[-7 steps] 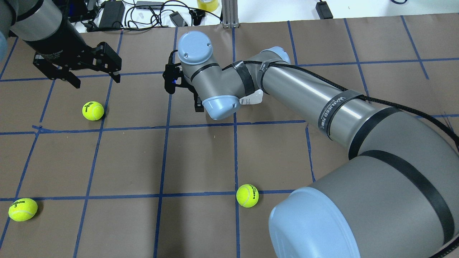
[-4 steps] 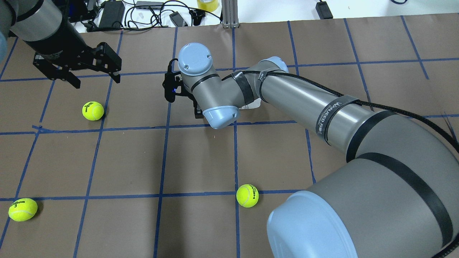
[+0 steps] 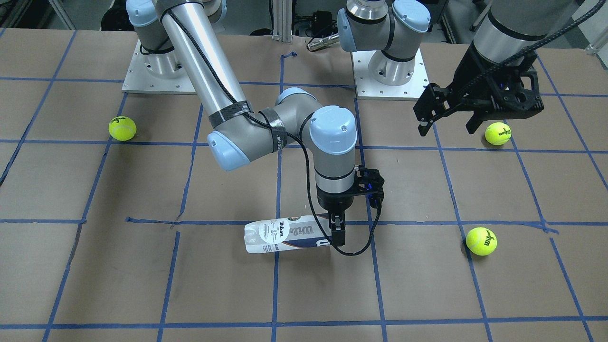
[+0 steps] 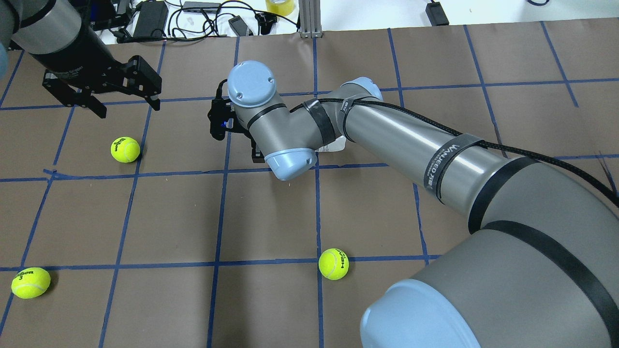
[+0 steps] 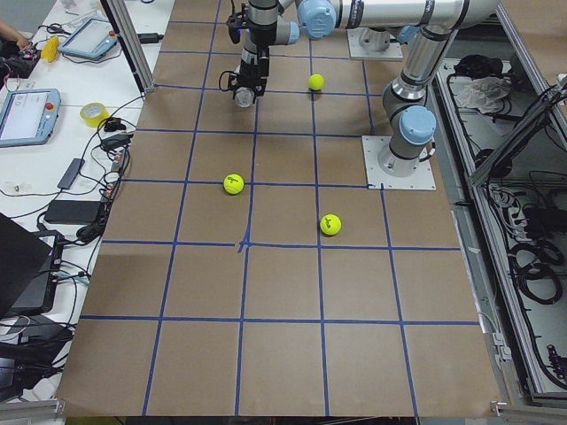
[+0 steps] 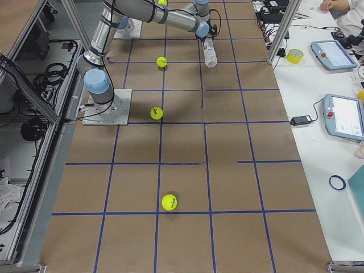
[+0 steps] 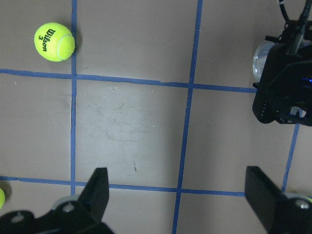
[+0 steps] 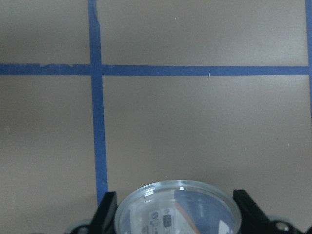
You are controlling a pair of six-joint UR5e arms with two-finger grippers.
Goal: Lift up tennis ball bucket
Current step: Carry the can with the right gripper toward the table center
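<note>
The tennis ball bucket is a clear Wilson can with a white round label. It lies on its side near the table's middle. My right gripper points down and is shut on its navy end. In the right wrist view the can's round end sits between both fingers. From overhead my wrist hides all but a white bit of the can. I cannot tell whether the can clears the paper. My left gripper hangs open and empty above the table, also seen from the front.
Five loose tennis balls lie on the brown paper: one just below my left gripper, one at the near left edge, one near the middle front, two farther right. Cables and adapters lie beyond the far edge.
My right wrist has moved left and slightly toward the robot, and the white bit of the can moved with it. The left gripper and the balls have stayed put.
</note>
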